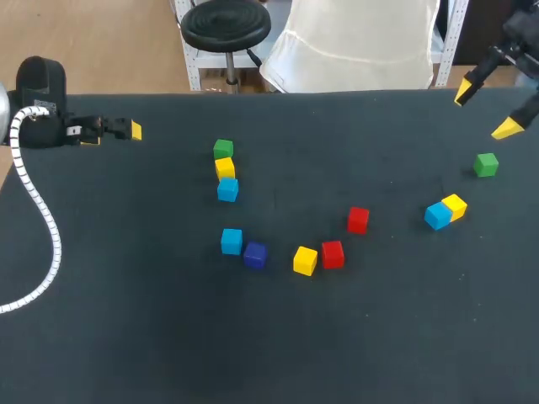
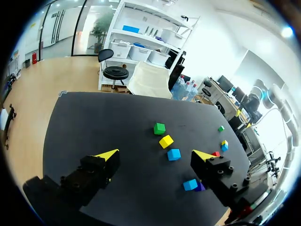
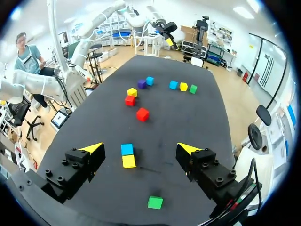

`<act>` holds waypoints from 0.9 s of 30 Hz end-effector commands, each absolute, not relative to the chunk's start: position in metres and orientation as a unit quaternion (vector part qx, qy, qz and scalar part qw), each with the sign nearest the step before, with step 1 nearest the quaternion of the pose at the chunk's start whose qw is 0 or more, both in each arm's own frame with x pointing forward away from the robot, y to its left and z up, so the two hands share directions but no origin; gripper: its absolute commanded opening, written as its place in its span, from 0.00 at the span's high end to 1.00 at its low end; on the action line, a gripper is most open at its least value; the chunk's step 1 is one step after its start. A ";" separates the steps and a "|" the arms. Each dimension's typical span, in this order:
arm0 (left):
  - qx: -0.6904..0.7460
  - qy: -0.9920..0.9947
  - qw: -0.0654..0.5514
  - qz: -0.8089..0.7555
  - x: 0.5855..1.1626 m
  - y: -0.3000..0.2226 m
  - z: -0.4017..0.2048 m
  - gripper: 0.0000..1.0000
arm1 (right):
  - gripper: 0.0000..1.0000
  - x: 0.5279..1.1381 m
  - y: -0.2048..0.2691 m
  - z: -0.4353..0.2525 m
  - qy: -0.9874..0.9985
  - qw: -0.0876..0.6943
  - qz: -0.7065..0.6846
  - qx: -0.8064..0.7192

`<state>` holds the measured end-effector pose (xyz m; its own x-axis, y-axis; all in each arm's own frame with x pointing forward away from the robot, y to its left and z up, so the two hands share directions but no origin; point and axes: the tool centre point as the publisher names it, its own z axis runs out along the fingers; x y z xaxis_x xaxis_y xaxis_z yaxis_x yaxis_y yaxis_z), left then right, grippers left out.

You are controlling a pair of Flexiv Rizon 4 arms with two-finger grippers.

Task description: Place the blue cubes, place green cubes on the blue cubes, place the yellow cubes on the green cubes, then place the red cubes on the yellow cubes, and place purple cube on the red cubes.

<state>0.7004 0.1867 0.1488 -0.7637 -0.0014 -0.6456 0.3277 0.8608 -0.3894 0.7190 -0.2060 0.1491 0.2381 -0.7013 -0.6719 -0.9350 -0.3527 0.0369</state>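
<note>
The dark table (image 1: 126, 320) carries everything. Right pincer (image 1: 485, 109) hangs released and empty, a green cube (image 1: 486, 164) under it, a blue cube (image 1: 437, 217) touching a yellow cube (image 1: 455, 205) just ahead. Left pincer (image 2: 155, 154), likewise released, faces a row of three cubes (image 2: 165, 141) ahead.

Both my arms at the far corners, fingers spread.
My left arm (image 1: 40, 88) is raised at the far left edge of the table (image 1: 168, 337), its left fingers (image 2: 107, 154) pointing right, wide apart and holding nothing. My right arm (image 1: 524, 42) hangs above the far right corner, right fingers (image 1: 508, 128) likewise parted and empty, angled downward.
</note>
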 end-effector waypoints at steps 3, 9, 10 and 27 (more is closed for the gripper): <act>0.089 0.907 0.330 -0.245 0.700 0.186 0.150 0.00 | 0.00 0.727 -0.212 0.149 0.520 0.191 0.335 -0.762; 0.089 0.907 0.330 -0.245 0.700 0.186 0.150 0.00 | 0.00 0.724 -0.214 0.152 0.520 0.215 0.329 -0.758; 0.089 0.907 0.330 -0.245 0.700 0.186 0.150 0.00 | 0.00 0.723 -0.214 0.152 0.522 0.219 0.330 -0.756; 0.089 0.907 0.330 -0.245 0.700 0.186 0.150 0.00 | 0.00 0.713 -0.222 0.143 0.569 0.254 0.319 -0.715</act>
